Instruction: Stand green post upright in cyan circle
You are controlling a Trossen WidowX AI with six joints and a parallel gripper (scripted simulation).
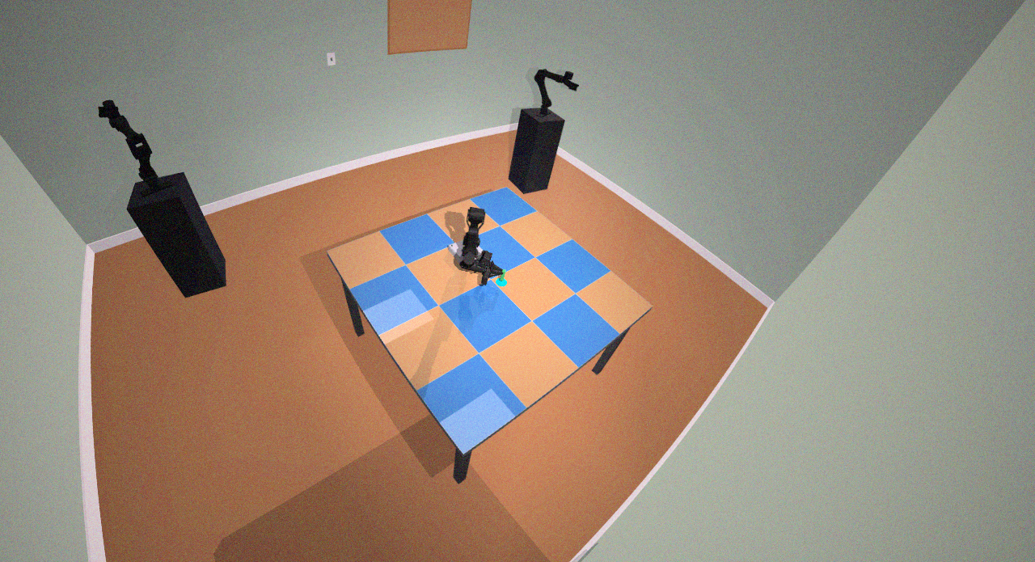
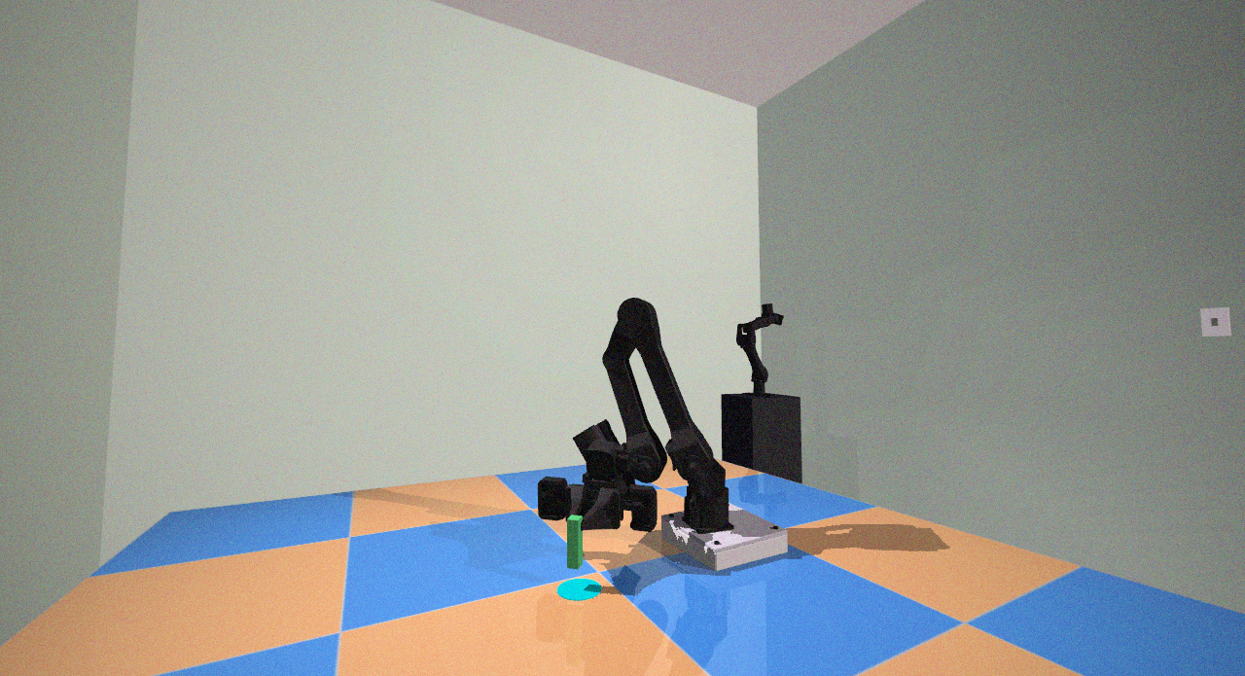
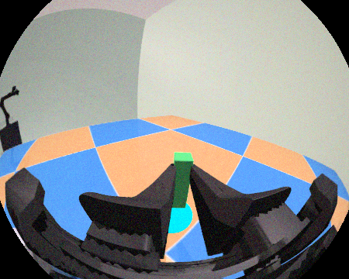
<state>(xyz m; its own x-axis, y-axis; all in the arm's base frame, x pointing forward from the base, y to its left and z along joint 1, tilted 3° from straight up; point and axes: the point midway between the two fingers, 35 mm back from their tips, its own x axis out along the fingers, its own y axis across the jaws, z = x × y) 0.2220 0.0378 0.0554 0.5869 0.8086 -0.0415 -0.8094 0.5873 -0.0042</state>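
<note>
While pale green walls surround the checkered table point(image 1: 506, 356) point(image 2: 452, 567) point(image 3: 139, 155) — the pincer point(image 1: 500, 273) point(image 2: 575, 519) point(image 3: 182, 167) grips the green post point(image 1: 503, 275) point(image 2: 574, 543) point(image 3: 182, 184).

Post point(image 1: 503, 275) point(image 2: 574, 543) point(image 3: 183, 182) in hand point(image 1: 500, 272) point(image 2: 575, 519) point(image 3: 182, 167), above circle point(image 1: 500, 283) point(image 2: 574, 590) point(image 3: 182, 222) on table point(image 1: 531, 360) point(image 2: 435, 628) point(image 3: 136, 163).

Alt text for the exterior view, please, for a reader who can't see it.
A black robot arm's gripper holds a green post upright, raised near a cyan circle on a blue-and-orange checkered table.

Checkered blue and orange across the table point(image 1: 528, 363) point(image 2: 479, 628) point(image 3: 132, 163). Flat on it, near the pale base point(image 1: 454, 248) point(image 2: 753, 554), the cyan circle point(image 1: 501, 283) point(image 2: 572, 591) point(image 3: 182, 225).
</note>
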